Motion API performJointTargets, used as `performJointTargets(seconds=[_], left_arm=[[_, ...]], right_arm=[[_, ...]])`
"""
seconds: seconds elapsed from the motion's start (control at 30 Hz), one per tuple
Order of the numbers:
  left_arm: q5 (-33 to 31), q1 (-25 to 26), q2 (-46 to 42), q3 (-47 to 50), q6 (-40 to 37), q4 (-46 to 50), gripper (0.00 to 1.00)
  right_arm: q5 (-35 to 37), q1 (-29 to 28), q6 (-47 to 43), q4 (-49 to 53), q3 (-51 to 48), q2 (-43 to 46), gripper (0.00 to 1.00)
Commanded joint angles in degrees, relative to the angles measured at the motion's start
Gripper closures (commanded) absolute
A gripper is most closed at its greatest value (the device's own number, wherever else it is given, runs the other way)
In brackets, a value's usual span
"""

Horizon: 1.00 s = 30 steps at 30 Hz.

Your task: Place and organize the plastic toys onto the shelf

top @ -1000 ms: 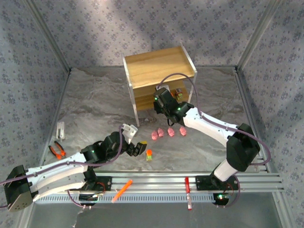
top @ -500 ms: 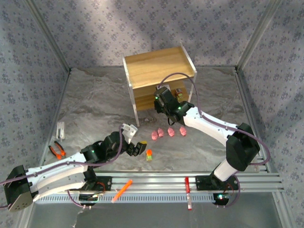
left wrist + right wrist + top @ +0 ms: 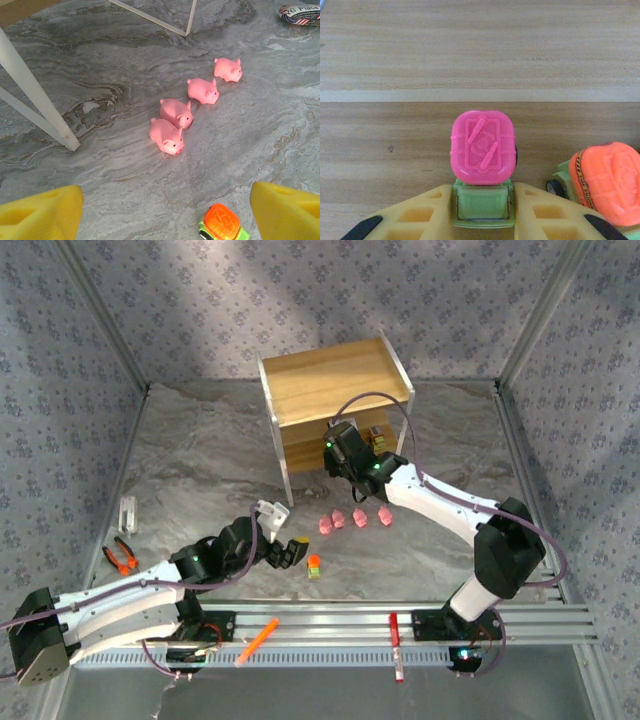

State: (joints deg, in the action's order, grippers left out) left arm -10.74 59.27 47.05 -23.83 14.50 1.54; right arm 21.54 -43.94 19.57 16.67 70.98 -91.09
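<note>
The shelf (image 3: 335,380) stands at the back middle. My right gripper (image 3: 342,455) reaches into its lower tier. In the right wrist view its yellow fingers (image 3: 420,217) lie close against the green base of a magenta-topped toy (image 3: 483,147) that rests on the wooden board (image 3: 395,125); an orange-topped toy (image 3: 607,182) stands just to its right. Several pink pigs (image 3: 167,136) lie in a row on the table in front of the shelf (image 3: 355,519). My left gripper (image 3: 293,552) hovers open near the front, nothing between its fingers, with another orange-topped toy (image 3: 222,223) by its right finger.
A white shelf leg (image 3: 40,100) slants left of the pigs. Orange pliers (image 3: 120,558) and a small white piece (image 3: 127,512) lie at the left. An orange marker (image 3: 256,641) and a red marker (image 3: 395,645) lie on the front rail.
</note>
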Motion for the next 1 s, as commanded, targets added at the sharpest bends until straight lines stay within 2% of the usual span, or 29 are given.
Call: performJointTargets(seconds=[0.0,0.37,0.97], left_arm=[[0.5,-0.5,0.2,-0.1,0.3,0.3,0.14],[0.6,-0.5,0.3,-0.1,0.3,0.2,0.14],[0.5,-0.6,0.4,-0.2,0.4,0.3,0.14]], right_arm=[[-0.7,0.3,-0.7,0.8,1.9,-0.8,0.68],[-0.4,0.0,-0.6,0.6,1.6,-0.2,0.61],[0.3,-0.2,-0.9,1.0,2.0,0.8,0.56]])
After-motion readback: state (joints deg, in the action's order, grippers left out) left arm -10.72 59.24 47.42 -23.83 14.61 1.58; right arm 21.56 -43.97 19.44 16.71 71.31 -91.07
